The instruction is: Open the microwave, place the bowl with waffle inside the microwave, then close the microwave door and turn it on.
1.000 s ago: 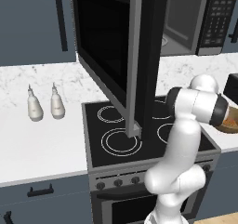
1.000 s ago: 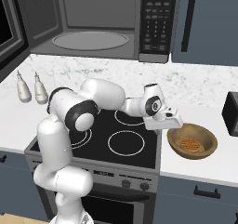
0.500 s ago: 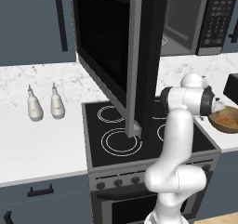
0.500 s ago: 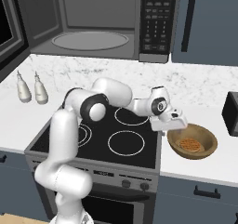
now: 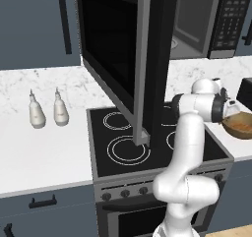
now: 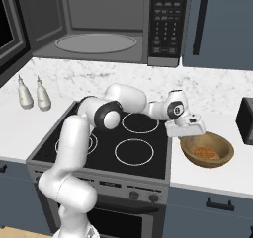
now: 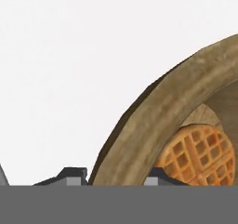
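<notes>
Moved right since a second ago, the gripper (image 6: 190, 135) now sits at the near rim of the bowl (image 6: 207, 150).
Left base view: microwave door (image 5: 118, 59) hangs wide open over the stove (image 5: 147, 142); bowl on the counter (image 5: 29, 152) right of it. Right base view: gripper on the bowl's left rim. Hand view: fingertips (image 7: 69, 175) straddle the rim, one outside, one inside by the waffle (image 7: 200, 153); whether they pinch it I cannot tell.
</notes>
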